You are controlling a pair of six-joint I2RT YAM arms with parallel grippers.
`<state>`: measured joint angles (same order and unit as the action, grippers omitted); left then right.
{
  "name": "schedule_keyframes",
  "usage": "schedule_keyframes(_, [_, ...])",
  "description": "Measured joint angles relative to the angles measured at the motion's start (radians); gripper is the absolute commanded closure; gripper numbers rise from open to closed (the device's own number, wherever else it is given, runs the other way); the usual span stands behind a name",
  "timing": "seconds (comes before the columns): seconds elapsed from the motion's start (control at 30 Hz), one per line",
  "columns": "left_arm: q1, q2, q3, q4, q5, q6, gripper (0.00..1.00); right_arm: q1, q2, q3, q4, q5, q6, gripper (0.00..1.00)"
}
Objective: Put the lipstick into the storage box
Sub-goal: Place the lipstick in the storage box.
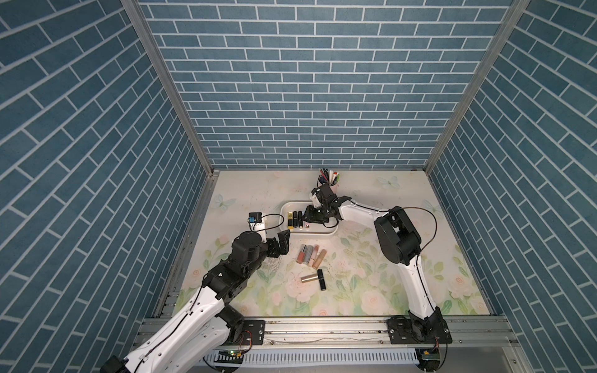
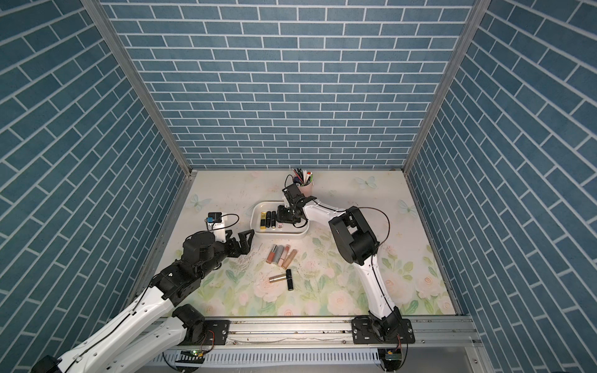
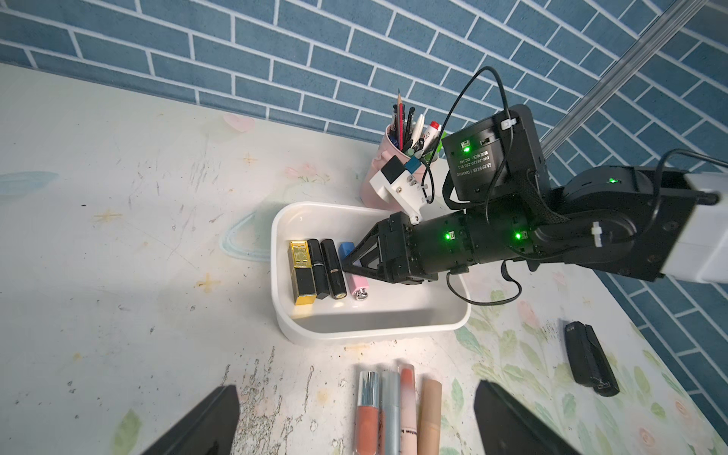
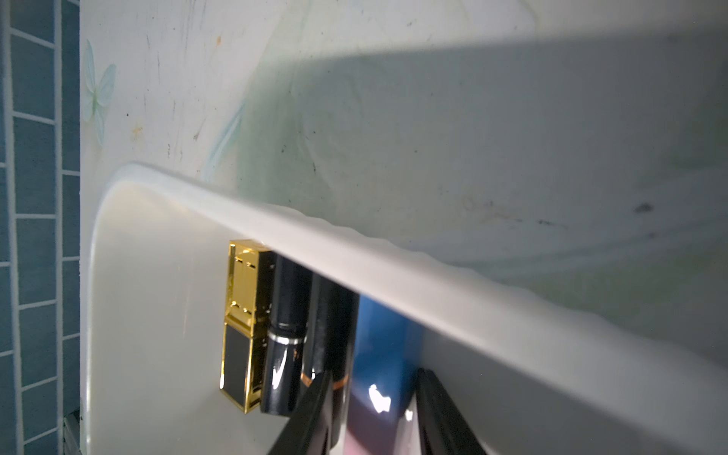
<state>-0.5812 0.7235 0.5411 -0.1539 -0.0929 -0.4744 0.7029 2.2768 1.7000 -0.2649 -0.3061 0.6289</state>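
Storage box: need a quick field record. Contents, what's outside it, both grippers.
storage box: white, pen cup behind it
inside: gold-and-black lipstick, two black lipsticks, blue-and-pink lipstick
outside: four tubes, silver tube, loose black lipstick
right gripper: in box, straddling blue-and-pink lipstick, grip unclear
left gripper: open, empty, beside four tubes

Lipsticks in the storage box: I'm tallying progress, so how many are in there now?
4, side by side at one end of the storage box: a gold-and-black one, two black tubes, then a blue-and-pink one within the right claw. The claw may hide more.
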Motion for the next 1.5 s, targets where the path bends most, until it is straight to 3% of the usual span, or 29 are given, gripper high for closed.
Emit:
schedule_keyframes(0.4, [0.000,-0.015,0.000,-0.014,0.000,-0.003,0.00,0.000,-0.019,-0.009,0.003,0.001,0.001,0.54])
schedule_keyframes(0.9, [0.000,-0.024,0.000,-0.014,0.021,-0.029,0.00,0.034,-0.292,-0.068,-0.019,0.028,-0.018,0.52])
schedule_keyframes(1.5, [0.000,0.040,-0.093,0.077,0.148,-0.103,0.00,0.208,-0.617,-0.468,-0.155,0.234,-0.076,0.48])
